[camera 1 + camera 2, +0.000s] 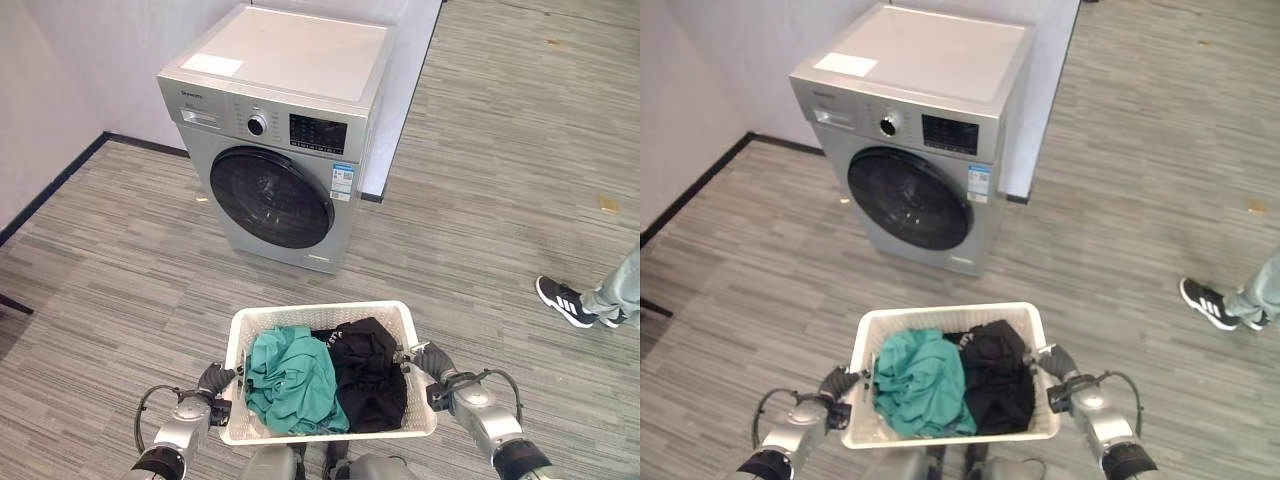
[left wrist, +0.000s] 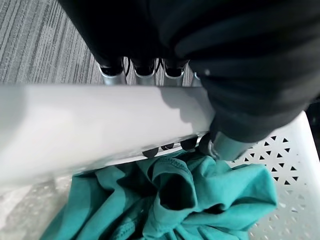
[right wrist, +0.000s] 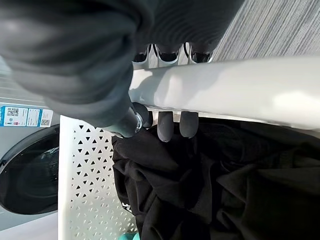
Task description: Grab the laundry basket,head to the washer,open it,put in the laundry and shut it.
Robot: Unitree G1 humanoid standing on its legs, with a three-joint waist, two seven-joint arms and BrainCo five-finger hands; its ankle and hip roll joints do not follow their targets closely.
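Straight ahead and a little toward the robot's left stands the washer [image 1: 275, 140], its round dark door [image 1: 271, 197] shut and facing the basket — that is the relation the coming move turns on. The laundry basket [image 1: 330, 312] hangs between the two hands with its long axis running side to side, so its far long wall faces the washer front across an open stretch of grey plank floor [image 1: 120, 270]; the two are well apart, and I judge the walk is not yet finished.

Both hands are clenched on the basket. The left hand [image 2: 172, 146] curls its dark-tipped fingers under the white rim at the basket's left end, with the fingertips tucked inside just above the cloth. The right hand [image 3: 170, 125] does the same on the right-end rim. Since the door sits slightly left of the basket's middle, the left hand is probably the nearer one to it (though either would first have to let go).

The basket is white plastic, its walls pierced with small triangular holes. Inside lie a crumpled teal garment [image 1: 292, 378] on the left and a black garment [image 1: 368, 372] on the right, touching each other.

A person's shoe [image 1: 566, 301] shows at the right edge.
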